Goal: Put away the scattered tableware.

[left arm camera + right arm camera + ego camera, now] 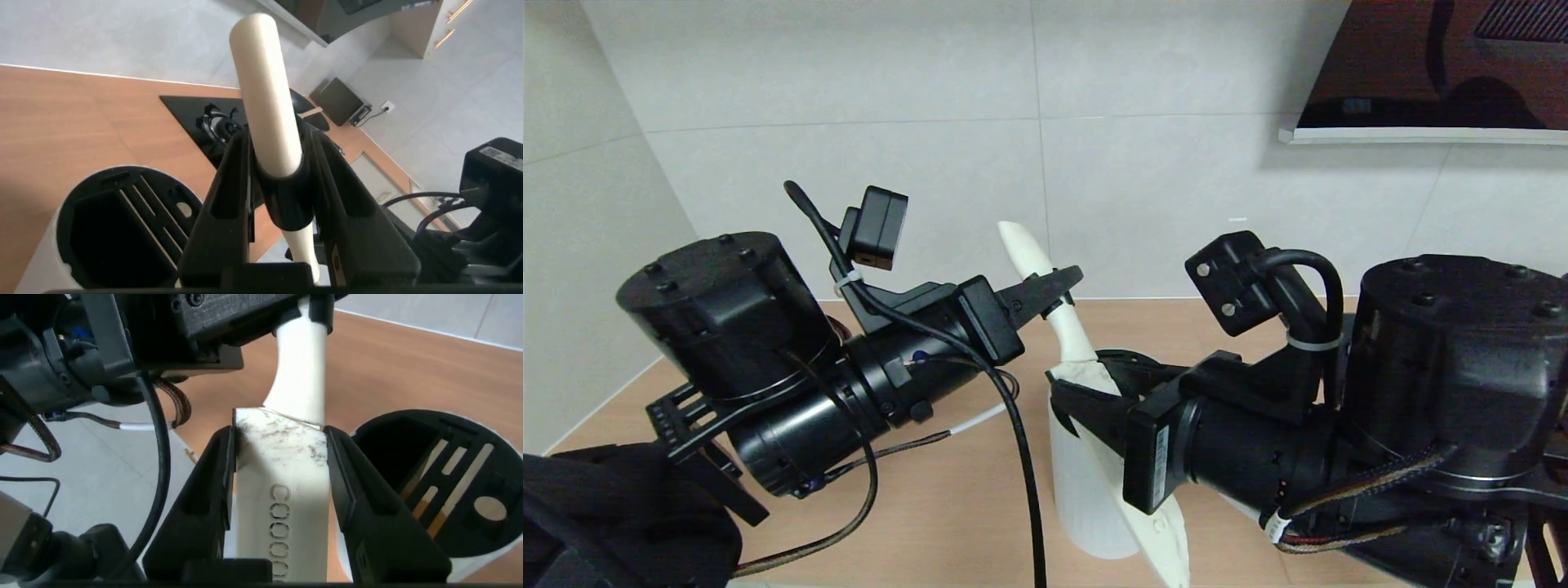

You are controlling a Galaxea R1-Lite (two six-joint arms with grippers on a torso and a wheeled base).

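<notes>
Head view, and both arms meet above the pale wooden counter [947, 506], sharing one long cream-white plastic knife [1078, 343]. It hangs in the air on a tilt, rounded handle end up toward the wall. The blade runs down in front of the white cylindrical holder [1086, 498] with its black slotted insert, and none of it is in a slot yet.

Now the risks, as I judge them. Two grips on one stiff piece means any uneven pull between the arms could bend the knife or wrench it loose. If one side lets go while the other has only a thin hold, the knife may swing and drop onto the counter. The tip sits outside the holder's rim, so a downward push from this angle could strike the wall of the holder and knock it over. It looks light and stands free.

On to the tools. The left gripper [1058, 296] is pinched around the round handle, and from the left wrist its fingers [237, 188] hug both sides with no gap showing. The right gripper [1086, 392] takes the blade just below the handle. From the right wrist its fingers [214, 482] press against the two long edges of the scuffed flat blade, only as wide apart as the blade itself. The holder's mouth sits close beside that grip, and a black hob [196, 114] lies on the counter beyond.
</notes>
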